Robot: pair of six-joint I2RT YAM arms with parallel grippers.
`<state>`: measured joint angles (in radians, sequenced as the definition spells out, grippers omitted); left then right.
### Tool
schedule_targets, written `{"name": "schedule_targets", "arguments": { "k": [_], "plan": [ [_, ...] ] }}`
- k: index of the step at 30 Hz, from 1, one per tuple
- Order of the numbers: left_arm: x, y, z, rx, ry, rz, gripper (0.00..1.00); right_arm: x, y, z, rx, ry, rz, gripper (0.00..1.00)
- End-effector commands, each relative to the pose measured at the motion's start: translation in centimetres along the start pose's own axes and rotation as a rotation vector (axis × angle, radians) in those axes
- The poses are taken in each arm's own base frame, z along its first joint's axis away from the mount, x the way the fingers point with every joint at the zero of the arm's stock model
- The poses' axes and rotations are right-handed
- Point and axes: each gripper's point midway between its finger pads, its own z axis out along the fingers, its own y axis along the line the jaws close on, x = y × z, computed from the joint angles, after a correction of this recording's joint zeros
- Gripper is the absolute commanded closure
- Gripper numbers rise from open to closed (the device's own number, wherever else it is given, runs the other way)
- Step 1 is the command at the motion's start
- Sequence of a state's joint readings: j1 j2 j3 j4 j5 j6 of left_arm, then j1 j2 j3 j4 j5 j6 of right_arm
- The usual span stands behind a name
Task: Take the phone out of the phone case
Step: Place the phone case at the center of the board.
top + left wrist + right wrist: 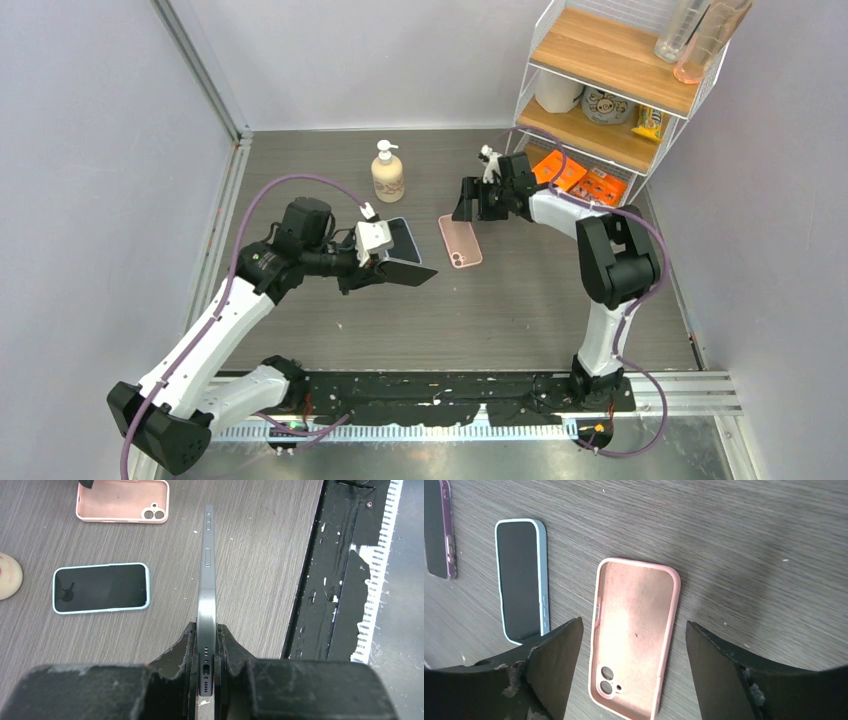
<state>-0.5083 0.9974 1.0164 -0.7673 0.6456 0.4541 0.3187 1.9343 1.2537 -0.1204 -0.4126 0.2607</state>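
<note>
Phone [206,570] outside pink case [634,630], in left gripper [206,635].

A pump bottle [388,172] stands near the blue-cased phone [407,236].

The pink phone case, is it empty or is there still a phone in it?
Empty. The pink case shows its bare lining and open camera holes; the left gripper grips a phone apart from it.

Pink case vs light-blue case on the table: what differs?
Pink case is empty, inner face and camera cutout showing; light-blue case holds a phone, dark screen up. Pink case sits right under the right gripper's open jaws; light-blue case lies off to one side. Both lie flat on the table, not touching.
</note>
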Motion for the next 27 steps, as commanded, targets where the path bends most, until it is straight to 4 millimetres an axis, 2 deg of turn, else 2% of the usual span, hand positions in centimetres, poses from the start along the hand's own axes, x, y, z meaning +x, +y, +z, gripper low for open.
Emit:
{"name": "schedule_targets", "arguments": {
  "k": [1,3,8,9,10,11,12,13,16,18,20,23,27],
  "plan": [
    [-2.4,0.8,-0.6,-0.034,-0.085,0.070,1.00,-3.5,1.7,-4.5,0.040,-0.116,-0.161,0.14],
    [-2.5,1.0,-0.7,-0.037,-0.094,0.066,1.00,-3.7,2.4,-5.9,0.052,-0.126,-0.223,0.04],
    [-3.1,1.9,-1.1,-0.042,-0.138,0.038,1.00,-3.8,4.3,-9.8,0.059,-0.179,-0.370,0.04],
    [-3.2,2.1,-1.1,-0.035,-0.143,0.029,1.00,-4.4,5.1,-11.2,0.051,-0.216,-0.408,0.05],
    [-3.3,2.1,-1.1,-0.024,-0.151,0.020,1.00,-3.8,5.4,-11.7,0.036,-0.217,-0.423,0.05],
    [-3.5,2.0,-1.2,-0.012,-0.158,0.015,1.00,-4.3,6.3,-13.2,0.020,-0.257,-0.466,0.04],
    [-3.7,2.0,-1.3,-0.001,-0.165,0.010,1.00,-3.4,6.9,-13.6,-0.019,-0.252,-0.484,0.05],
    [-3.8,1.9,-1.3,0.011,-0.171,0.005,1.00,-3.9,8.1,-15.2,-0.045,-0.301,-0.524,0.04],
    [-4.5,1.6,-1.2,0.041,-0.199,0.016,1.00,-2.1,11.4,-18.1,-0.198,-0.326,-0.623,0.05],
    [-4.8,1.5,-1.0,0.059,-0.215,0.021,1.00,-0.7,12.9,-19.6,-0.257,-0.321,-0.765,0.05],
    [-5.1,1.4,-0.8,0.085,-0.223,0.016,1.00,1.6,13.8,-20.5,-0.297,-0.266,-0.873,0.05],
    [-5.9,1.1,-0.5,0.148,-0.231,-0.016,1.00,3.8,15.7,-21.0,-0.363,-0.225,-0.982,0.03],
    [-6.4,0.8,0.1,0.217,-0.215,-0.053,1.00,5.3,17.4,-21.0,-0.445,-0.188,-1.034,0.00]
  ]
}}
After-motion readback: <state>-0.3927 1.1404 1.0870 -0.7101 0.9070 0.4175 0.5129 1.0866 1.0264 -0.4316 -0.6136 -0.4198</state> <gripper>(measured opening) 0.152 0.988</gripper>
